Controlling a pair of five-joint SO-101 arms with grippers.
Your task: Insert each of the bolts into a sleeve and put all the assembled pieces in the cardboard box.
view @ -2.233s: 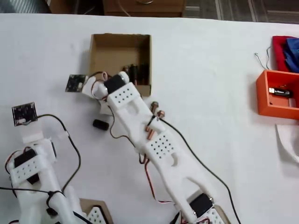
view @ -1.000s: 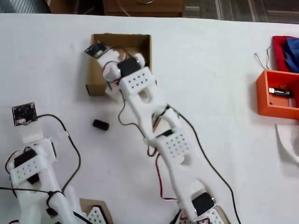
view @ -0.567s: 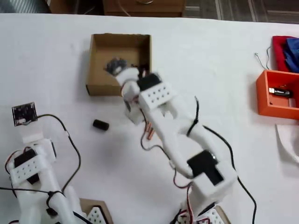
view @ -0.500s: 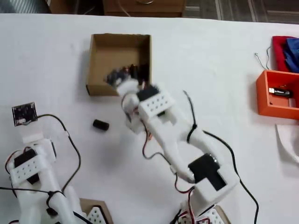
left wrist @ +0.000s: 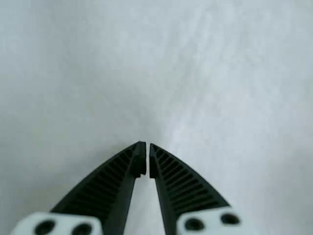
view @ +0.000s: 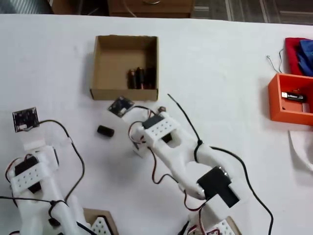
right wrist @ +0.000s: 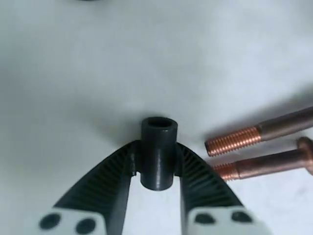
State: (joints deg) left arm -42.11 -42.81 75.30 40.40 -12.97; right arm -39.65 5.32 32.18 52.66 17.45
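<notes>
In the right wrist view my right gripper is shut on a black sleeve, whose open end points up towards the camera. Two copper bolts lie side by side on the white table just beside it, threaded ends towards the sleeve. From above, the right arm sits folded just in front of the cardboard box, which holds a few assembled pieces. A second black sleeve lies on the table left of that arm. My left gripper is shut on nothing over bare table.
The left arm rests at the near left corner. An orange tray with a small black item stands at the right edge, with red and blue cloth behind it. Cables trail from both arms.
The right arm was stretched out over the cardboard box, then drew back and folded down onto the table in front of it. The left arm and the loose sleeve stayed put.
</notes>
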